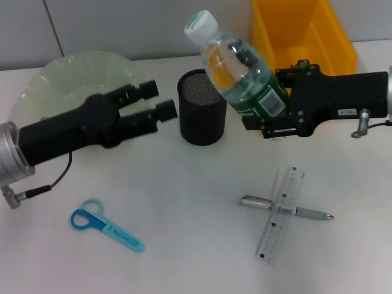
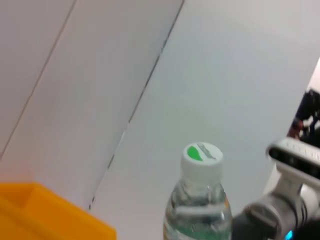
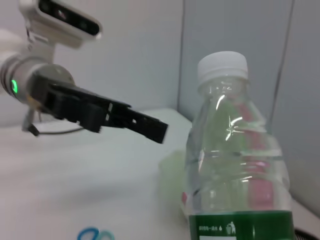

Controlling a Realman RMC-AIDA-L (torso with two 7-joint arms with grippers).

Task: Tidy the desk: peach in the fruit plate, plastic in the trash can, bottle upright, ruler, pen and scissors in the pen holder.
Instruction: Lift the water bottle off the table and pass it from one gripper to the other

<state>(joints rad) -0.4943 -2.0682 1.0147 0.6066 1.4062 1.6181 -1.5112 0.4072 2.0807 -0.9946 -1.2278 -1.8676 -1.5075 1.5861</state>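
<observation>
Behind bottle [image 1: 242, 73], pen holder [image 1: 201, 107] partly hidden

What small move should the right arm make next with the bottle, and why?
Probably move the bottle left, cap toward the open left gripper, and keep hold. The right gripper holds it aloft, clamped at the label, cap up though tilted, near the pen holder.

- the fruit plate [image 1: 67, 76] sits at the desk's [image 1: 184, 245] far left edge; the trash can [image 1: 300, 30] at its far right edge.
- the pen holder [image 1: 202, 107] stands between them, near the far edge.
- the bottle [image 1: 239, 67] hangs tilted just right of the pen holder, above the desk.
- the scissors [image 1: 104, 225] lie toward the near left corner.
- the ruler [image 1: 282, 214] lies crossed over the pen [image 1: 312, 214], toward the near right.
</observation>
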